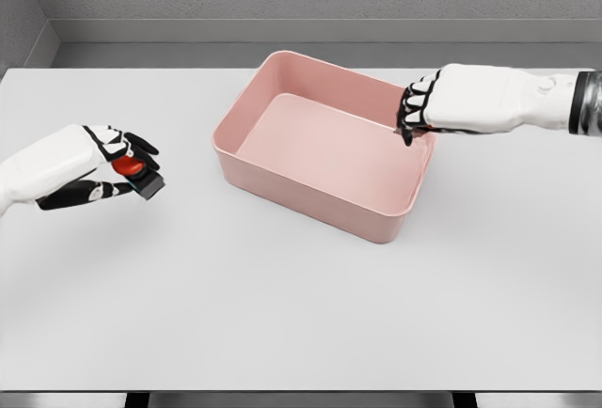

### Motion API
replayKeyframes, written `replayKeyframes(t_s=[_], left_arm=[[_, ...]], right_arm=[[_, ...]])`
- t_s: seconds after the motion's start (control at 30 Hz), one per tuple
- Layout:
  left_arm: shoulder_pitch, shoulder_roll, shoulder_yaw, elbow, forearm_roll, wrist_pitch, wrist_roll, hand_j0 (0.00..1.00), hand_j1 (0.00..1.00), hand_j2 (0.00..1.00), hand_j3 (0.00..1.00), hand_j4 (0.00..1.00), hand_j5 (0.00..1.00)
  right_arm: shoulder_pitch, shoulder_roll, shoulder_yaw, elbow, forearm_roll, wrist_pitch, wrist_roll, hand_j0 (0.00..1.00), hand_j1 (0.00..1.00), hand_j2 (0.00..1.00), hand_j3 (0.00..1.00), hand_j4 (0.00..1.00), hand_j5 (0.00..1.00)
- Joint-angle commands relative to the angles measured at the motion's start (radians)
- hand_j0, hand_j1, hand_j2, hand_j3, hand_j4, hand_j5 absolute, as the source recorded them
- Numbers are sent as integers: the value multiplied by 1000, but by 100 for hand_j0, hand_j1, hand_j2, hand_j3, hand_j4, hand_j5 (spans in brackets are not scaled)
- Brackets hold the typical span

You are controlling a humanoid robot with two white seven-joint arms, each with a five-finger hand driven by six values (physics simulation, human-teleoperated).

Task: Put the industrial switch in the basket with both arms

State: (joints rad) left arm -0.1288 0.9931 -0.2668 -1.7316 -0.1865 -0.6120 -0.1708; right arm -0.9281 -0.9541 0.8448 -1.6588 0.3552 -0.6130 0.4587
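The industrial switch (136,172), a small black box with a red round button, is held in my left hand (118,165) at the left side of the table, its fingers curled around it. The pink rectangular basket (282,187) stands in the middle of the table, turned at an angle, and its inside holds nothing. My right hand (416,112) reaches in from the right and its fingers hold a second switch just above the basket's far right corner.
The white table (282,314) stretches wide in front of and around the basket. A grey wall runs behind the table's far edge.
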Motion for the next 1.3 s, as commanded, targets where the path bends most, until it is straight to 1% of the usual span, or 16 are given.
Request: replayKeyframes(t_s=[0.0,0.13,0.2,0.27,0.3,0.33,0.43,0.53,0.7,0.77,0.83,0.9,0.97,1.03,1.13,1.27], left_arm=[[0,-8,-2,-3,9,1,1,53,53,53,53,53,53],[-28,-28,-3,-3,9,1,1,53,53,53,53,53,53],[-41,-44,-5,-3,6,1,1,53,53,53,53,53,53],[-52,-51,-5,-3,4,1,1,53,53,53,53,53,53],[-58,-60,-5,-3,4,1,1,53,53,53,53,53,53],[-64,-62,-11,-3,4,1,1,53,53,53,53,53,53],[-112,-83,-52,-3,-1,1,1,53,53,53,53,53,53],[-123,-87,-55,-3,-1,1,1,53,53,53,53,53,53],[-167,-106,-89,-3,-2,1,-1,53,53,53,53,53,53],[-178,-111,-91,-5,-2,1,-1,53,53,53,53,53,53],[-192,-122,-91,-5,-2,1,-1,53,53,53,53,53,53],[-207,-131,-92,-3,-4,1,-1,53,53,53,53,53,53],[-222,-146,-92,-5,-4,1,-1,53,53,53,53,53,53],[-290,-165,-138,0,-5,1,-1,53,53,53,53,53,53],[-388,-220,-183,-2,-4,1,-3,53,53,53,53,53,53],[-586,-347,-298,4,-4,1,-52,53,53,53,53,53,53]], right_arm=[[-2,54,0,36,-2,2,6,50,50,50,50,50,50],[-29,132,4,91,-1,2,9,51,51,51,51,51,51],[-31,192,7,139,-1,2,55,51,51,51,51,51,51],[-43,215,13,159,4,2,55,53,53,53,53,53,53],[-43,222,11,163,8,2,55,63,63,63,63,63,63],[-43,228,5,169,7,2,54,100,100,100,100,100,100],[-43,230,7,171,2,2,51,100,100,100,100,100,100],[-46,232,5,174,1,2,51,100,100,100,100,100,100],[-92,282,-1,162,-8,2,51,100,100,100,100,100,100],[-87,258,-19,163,-10,2,51,100,100,100,100,100,100],[-68,178,-30,160,-39,2,46,100,100,100,100,100,100],[-25,123,-87,162,-50,2,46,100,100,100,100,100,100],[21,32,-154,163,-87,2,44,100,100,100,100,100,100],[63,-31,-196,165,-127,2,44,100,100,100,100,100,100],[103,-78,-196,171,-150,2,29,100,100,100,100,100,100],[170,-98,-190,166,-176,2,17,100,100,100,100,100,100]])
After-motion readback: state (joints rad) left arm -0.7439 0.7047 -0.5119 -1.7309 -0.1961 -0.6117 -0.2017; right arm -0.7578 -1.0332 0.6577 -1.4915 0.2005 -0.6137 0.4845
